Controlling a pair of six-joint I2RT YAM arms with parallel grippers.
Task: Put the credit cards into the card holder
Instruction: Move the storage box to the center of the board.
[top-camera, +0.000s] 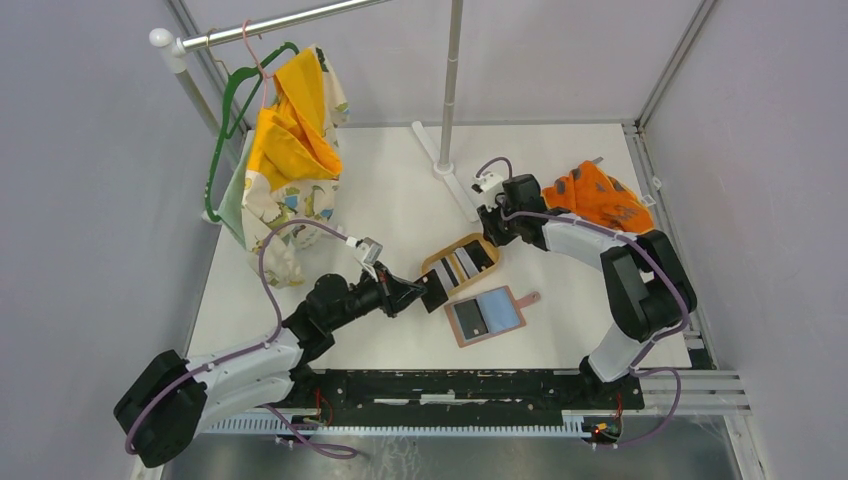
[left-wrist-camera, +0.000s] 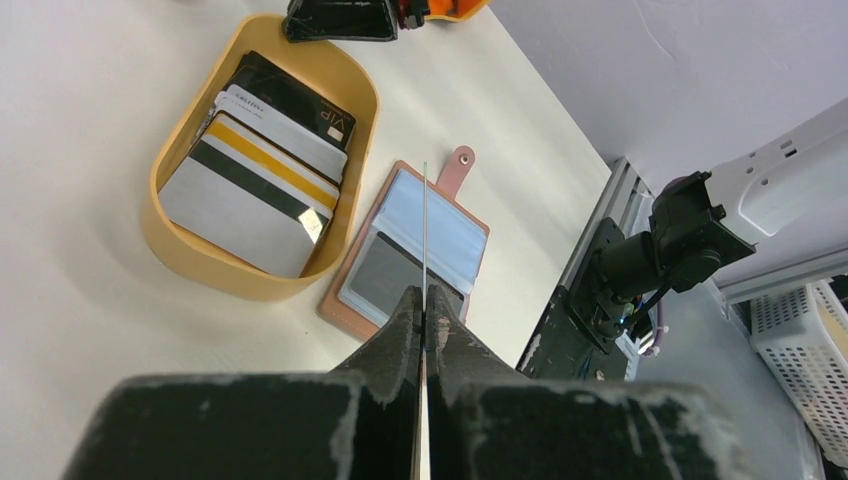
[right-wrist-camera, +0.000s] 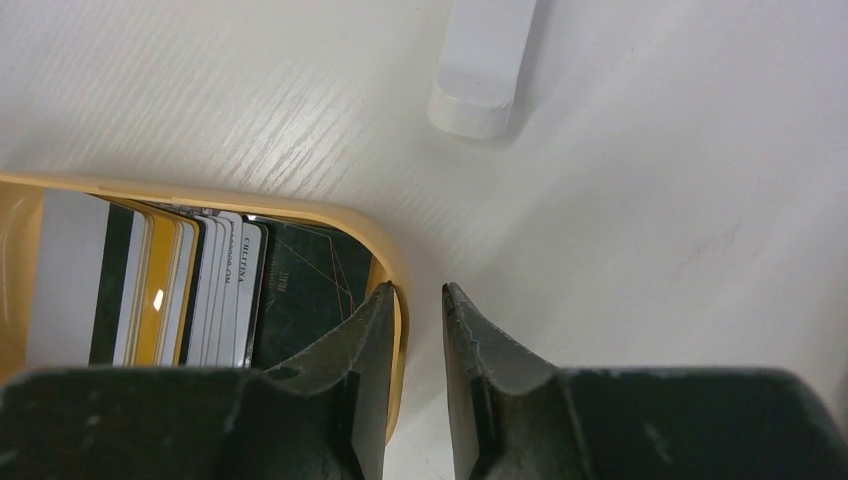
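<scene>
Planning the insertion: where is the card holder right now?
Top view, centre-right: the card holder lies open on the table, just on the near side of the wooden tray.

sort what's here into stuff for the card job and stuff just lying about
For the job: credit cards in the wooden tray, card in left pincer, open card holder.
Lying about: orange cloth, hung clothes, white rail stand.

- Tray (top-camera: 429, 266) sits mid-tabletop (top-camera: 380, 200), credit cards (top-camera: 462, 263) stacked inside it
- Card holder (top-camera: 487, 316) lies opened flat just beside the tray, on its near right
- Left end effector (top-camera: 415, 293) pinches one card (top-camera: 436, 290) at the tray's near left corner
- Right end effector (top-camera: 492, 236) straddles the tray's far right rim
- Cloth (top-camera: 598, 197) lies behind it, far right
</scene>
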